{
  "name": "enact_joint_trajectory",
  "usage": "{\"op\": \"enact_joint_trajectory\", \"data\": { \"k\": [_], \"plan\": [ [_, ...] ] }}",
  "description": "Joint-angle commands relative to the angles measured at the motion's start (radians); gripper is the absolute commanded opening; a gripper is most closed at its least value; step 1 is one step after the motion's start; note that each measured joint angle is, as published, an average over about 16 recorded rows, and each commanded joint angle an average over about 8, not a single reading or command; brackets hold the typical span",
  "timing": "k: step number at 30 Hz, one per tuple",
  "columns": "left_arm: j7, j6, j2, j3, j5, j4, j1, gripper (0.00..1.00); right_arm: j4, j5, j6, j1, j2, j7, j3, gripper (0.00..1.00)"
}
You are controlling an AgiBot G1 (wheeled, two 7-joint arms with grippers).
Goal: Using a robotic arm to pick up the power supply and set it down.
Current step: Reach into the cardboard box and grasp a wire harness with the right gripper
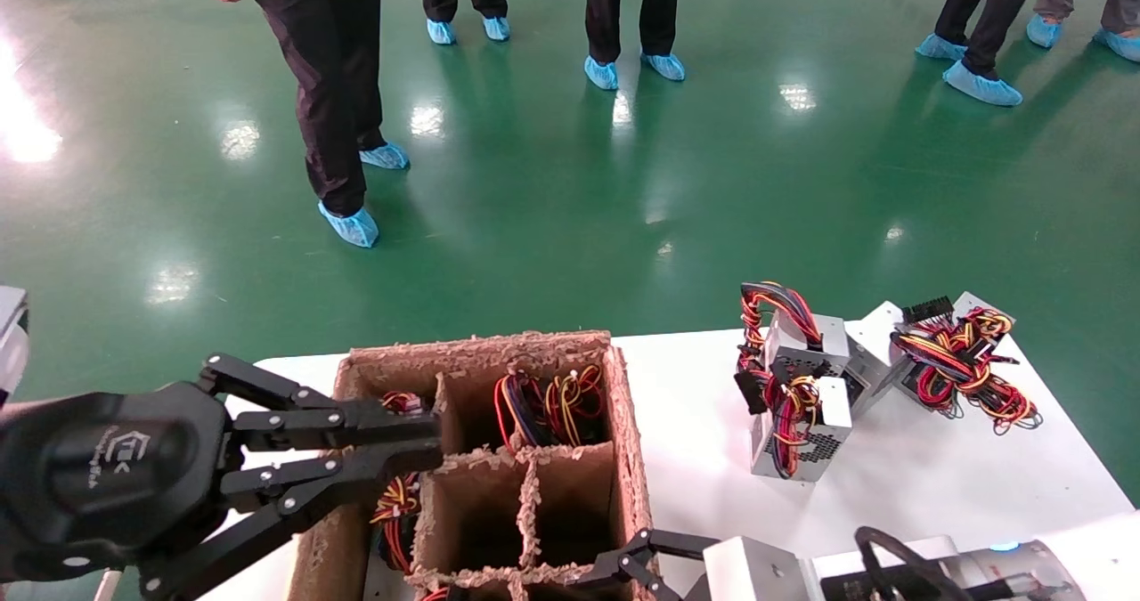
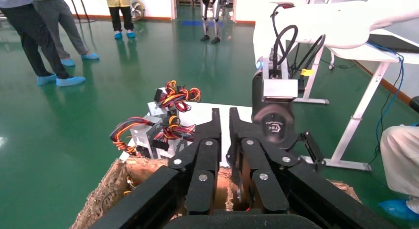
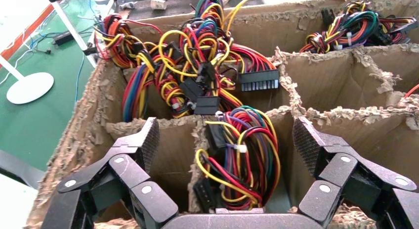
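While my right gripper [image 3: 225,140] hung spread wide and empty over the near edge of the cardboard box [image 1: 628,432], I judged the step in hand to be the reach down for a power supply [image 3: 237,160] in the compartment directly below it. To do it well, I wanted the fingers [image 3: 146,140] dropped straight between the frayed dividers, straddling the metal body rather than the loose wires, since a hold on the cables alone would probably slip or drag a plug on the cardboard. Only its wires showed: red, yellow, black and blue loops with black plugs, the casing hidden beneath. My left gripper [image 1: 419,450] hovered over the box's far-left cells, fingers nearly together, holding nothing. Finished units [image 1: 802,423] lay on the white table [image 1: 695,405] to the right.
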Motion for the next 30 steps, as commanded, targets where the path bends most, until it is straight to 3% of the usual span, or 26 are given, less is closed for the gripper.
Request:
{"op": "enact_joint_trajectory", "data": {
  "k": [1, 30],
  "plan": [
    [0.0, 0.0, 0.0, 0.0, 0.0, 0.0, 0.0, 0.0, -0.011, -0.008, 0.004, 0.001, -0.009, -0.007, -0.004, 0.0],
    [0.0, 0.0, 0.0, 0.0, 0.0, 0.0, 0.0, 0.0, -0.064, -0.033, -0.003, 0.008, -0.03, -0.04, -0.019, 0.0]
  ]
}}
